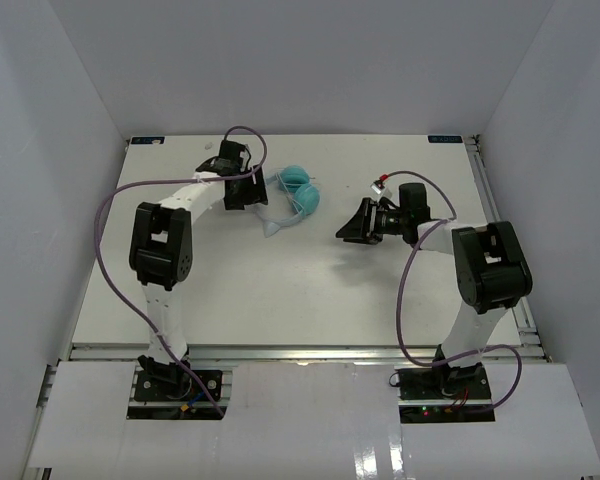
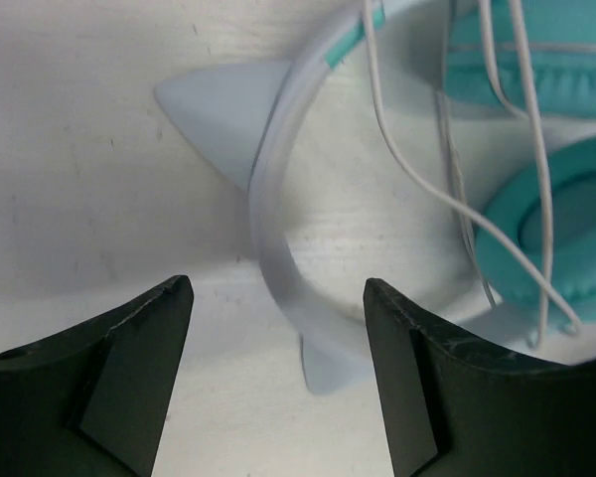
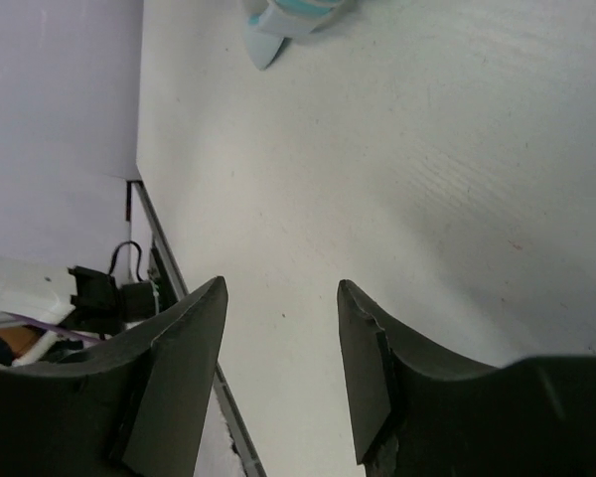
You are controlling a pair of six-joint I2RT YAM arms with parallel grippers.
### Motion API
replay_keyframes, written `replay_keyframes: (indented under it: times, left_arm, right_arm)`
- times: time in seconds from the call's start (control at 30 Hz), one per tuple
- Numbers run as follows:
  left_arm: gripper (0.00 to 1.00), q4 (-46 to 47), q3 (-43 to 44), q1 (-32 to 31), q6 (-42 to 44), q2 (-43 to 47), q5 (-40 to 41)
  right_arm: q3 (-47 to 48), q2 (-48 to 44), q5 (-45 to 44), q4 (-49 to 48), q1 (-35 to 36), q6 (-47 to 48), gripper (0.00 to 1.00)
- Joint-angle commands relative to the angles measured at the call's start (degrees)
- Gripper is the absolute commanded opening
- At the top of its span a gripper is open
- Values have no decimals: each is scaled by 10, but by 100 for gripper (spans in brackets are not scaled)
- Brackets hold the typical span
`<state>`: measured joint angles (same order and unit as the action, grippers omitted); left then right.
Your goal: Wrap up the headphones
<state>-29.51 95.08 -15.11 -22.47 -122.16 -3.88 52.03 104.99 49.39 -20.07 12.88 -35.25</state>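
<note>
Spread wide on the left arm, nothing clamped: left fingers [image 2: 129,358] standing apart over the bench [image 2: 79,179]. Directly between them, touching neither tip as far as can be told: the pale headband [image 2: 276,238] of the headphones [image 1: 295,195], curving away ahead of the tips. Beyond the tips and off to the right of that wrist view: two teal ear cups [image 2: 561,224] lying close together, with the thin white cord [image 2: 447,189] looped loosely across them. Also on the band, two pale pointed tabs [image 2: 223,114]: one well ahead of the tips, one just inside the finger on the view's right.

Parted too on the other arm: right fingers [image 3: 179,368], gripping nothing, only bare bench between them. Well ahead of those tips, at the top edge of that view, just a sliver of the headphones.

Probably very light overall, so likely to slide on the smooth bench at a nudge. At the band, looks thin and springy: best pinched gently across its flat, near the middle, to pin the set down. At the cups, looks padded and soft, poor for a firm hold. As for the cord: judged limp, slippery and easy to snag. Better taken near its free end for winding, though cannot tell where that end lies. Best not to tug hard where it joins a cup.
</note>
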Motion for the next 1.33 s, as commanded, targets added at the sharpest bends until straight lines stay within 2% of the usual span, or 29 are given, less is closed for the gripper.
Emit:
replay_keyframes:
  times: [0.0, 0.1, 0.2, 0.3, 0.37, 0.4, 0.5, 0.57, 0.8, 0.9, 0.97, 1.3]
  left_arm:
    - [81, 17, -54, -1, 41, 133, -38]
    - [84, 39, -125, -1, 53, 204, -52]
    - [90, 92, -204, -3, 59, 316, -75]
    - [98, 150, -302, -4, 55, 428, -112]
    - [98, 190, -362, -4, 38, 506, -135]
    - [98, 218, -405, -5, 33, 537, -142]
    - [98, 272, -495, -5, 11, 655, -167]
    - [98, 288, -538, -6, 4, 712, -181]
    - [98, 257, -595, -7, 15, 861, -180]
    - [98, 242, -618, -7, 15, 892, -161]
    - [98, 239, -627, -7, 8, 902, -158]
    - [98, 250, -648, -7, -17, 900, -160]
  right_arm:
    - [13, -58, -19, 137, -3, 167, 59]
    - [18, -93, -52, 213, -3, 260, 67]
    - [5, -160, -104, 273, -1, 378, 75]
    - [-23, -231, -193, 297, 9, 451, 87]
    - [-50, -273, -223, 308, 9, 491, 97]
    - [-56, -301, -224, 314, 9, 500, 98]
    - [-71, -363, -227, 333, 9, 514, 90]
    - [-80, -398, -252, 334, 8, 508, 90]
    - [-115, -542, -384, 288, 8, 460, 90]
    - [-134, -598, -454, 275, 8, 453, 90]
    - [-139, -619, -471, 275, 8, 451, 90]
    - [-135, -643, -483, 282, 8, 424, 90]
